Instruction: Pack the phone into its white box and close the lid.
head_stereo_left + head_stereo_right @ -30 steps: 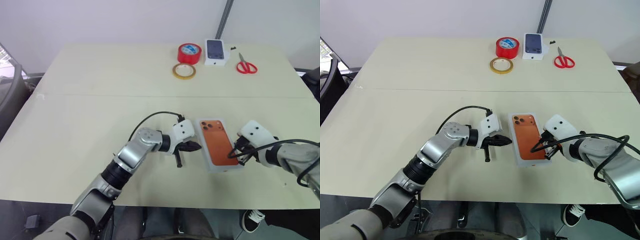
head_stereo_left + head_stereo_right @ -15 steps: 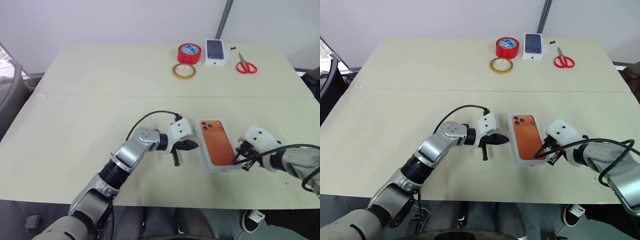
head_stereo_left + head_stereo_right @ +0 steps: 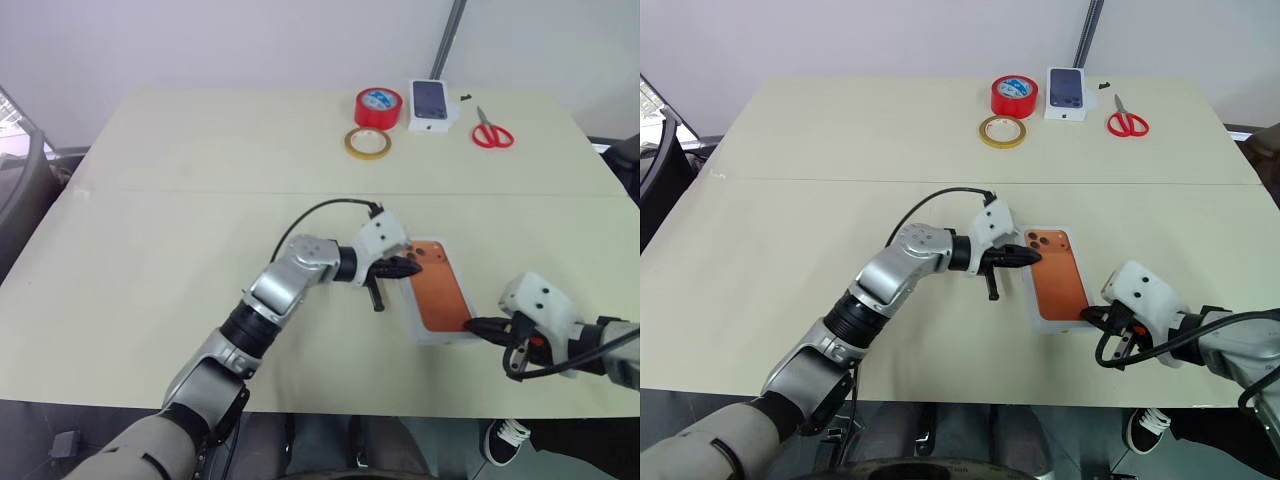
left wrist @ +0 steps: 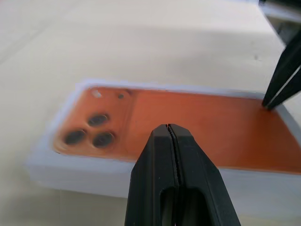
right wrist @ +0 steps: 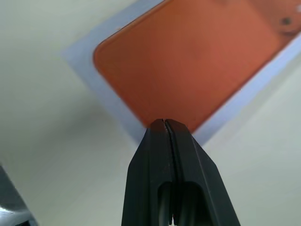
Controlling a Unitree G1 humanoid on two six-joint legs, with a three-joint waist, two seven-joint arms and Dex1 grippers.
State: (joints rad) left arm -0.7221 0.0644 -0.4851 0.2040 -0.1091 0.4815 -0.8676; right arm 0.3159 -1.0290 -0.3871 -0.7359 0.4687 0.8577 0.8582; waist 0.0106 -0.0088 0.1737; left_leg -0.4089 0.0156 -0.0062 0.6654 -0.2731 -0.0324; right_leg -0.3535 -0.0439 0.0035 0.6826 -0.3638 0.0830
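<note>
Pictured back-up on the lid of the closed white box, one phone, copper-orange, camera cluster at the end farther from the robot. Box is a single shallow white carton, sitting flat on the surface in the near-right part, with its white border visible round most of the phone picture in the left wrist view.

Left hand: two black fingers pressed together, nothing between them. Tip is at the left long edge of the box, near the camera-cluster corner; cannot tell whether it touches the box.

Right hand: fingers likewise pressed together, empty. Tip is at the near right corner of the box, by the pictured phone's lower end; in the left wrist view its black tips come down at the picture's edge there. Contact cannot be confirmed.

Count of other items, all in a group at the far edge of the surface, well apart from the box:
- 2 tape rolls: one red tape roll, one tan tape roll just in front of it, nearly touching.
- 1 small white box printed with a dark phone picture, just right of the red roll.
- 1 pair of red-handled scissors, right of that small box.
- 1 small dark object between the small box and the scissors; too small to identify.

A seam runs across the surface between the far group and the box.
</note>
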